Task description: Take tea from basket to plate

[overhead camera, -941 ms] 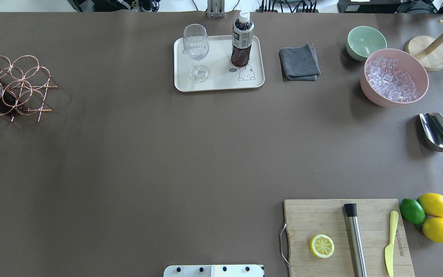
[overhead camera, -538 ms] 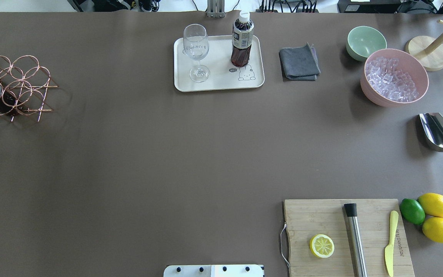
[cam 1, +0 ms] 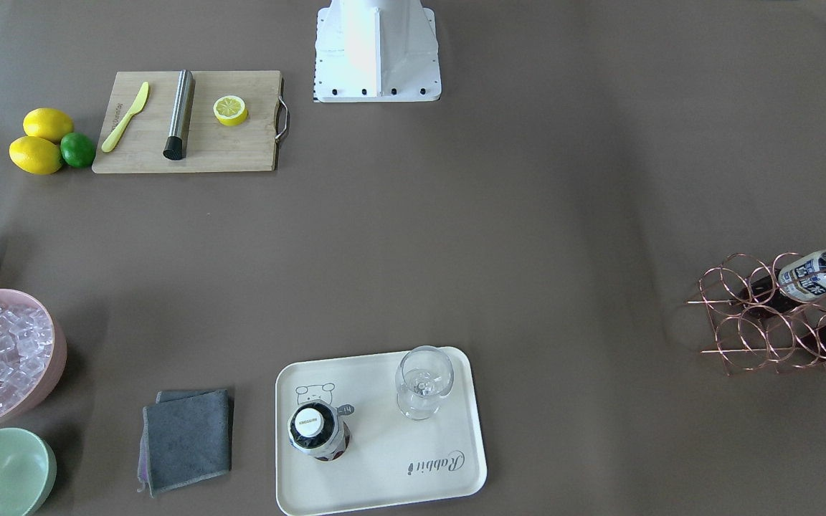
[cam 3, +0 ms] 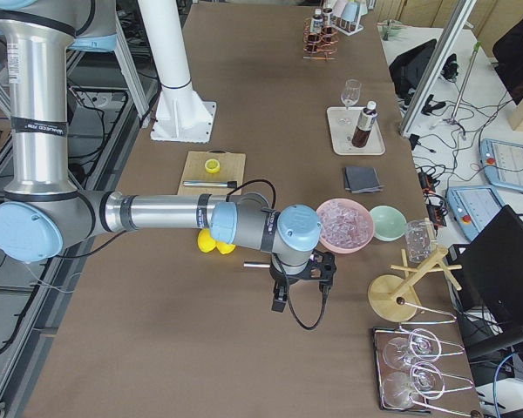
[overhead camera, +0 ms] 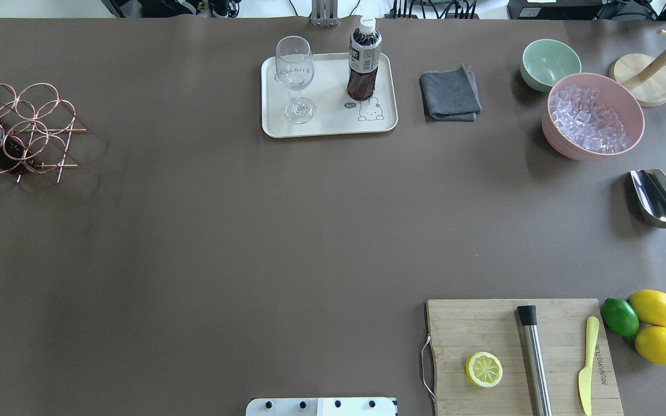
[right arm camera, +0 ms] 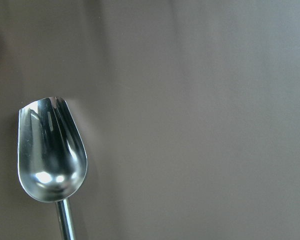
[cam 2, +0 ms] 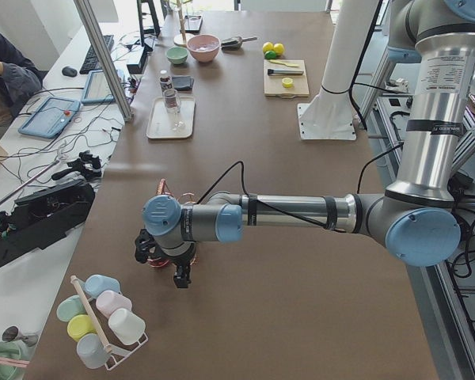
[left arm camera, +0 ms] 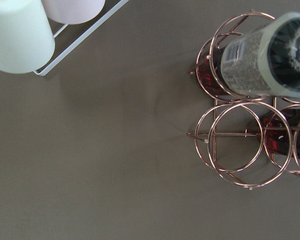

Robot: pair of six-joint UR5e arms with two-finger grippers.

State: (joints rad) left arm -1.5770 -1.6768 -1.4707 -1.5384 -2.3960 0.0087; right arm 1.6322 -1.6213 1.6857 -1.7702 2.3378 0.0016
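Nothing on the desk moved, tea (overhead camera: 363, 63) upright on plate (overhead camera: 333, 124), left gripper (cam 2: 160, 257), right gripper (cam 3: 301, 270), cannot tell spread.

A robotics lab: an industrial left arm (cam 2: 293, 212) and right arm (cam 3: 157, 213) reach over a long brown desk (overhead camera: 252, 231) with a bolted white pedestal (cam 1: 377, 50), while a side bench (cam 2: 32, 182) beyond an aluminium post (cam 2: 103, 55) carries a teach pendant (cam 2: 46, 123), a keyboard (cam 2: 107, 49) and loose cables (cam 2: 63, 154), with a person (cam 2: 4, 67) seated at its far end.

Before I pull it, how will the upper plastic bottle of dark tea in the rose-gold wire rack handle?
The upper plastic bottle seems full, so probably heavy for its size. Threaded through the rose-gold wire rack, it may snag. Round, it could roll.
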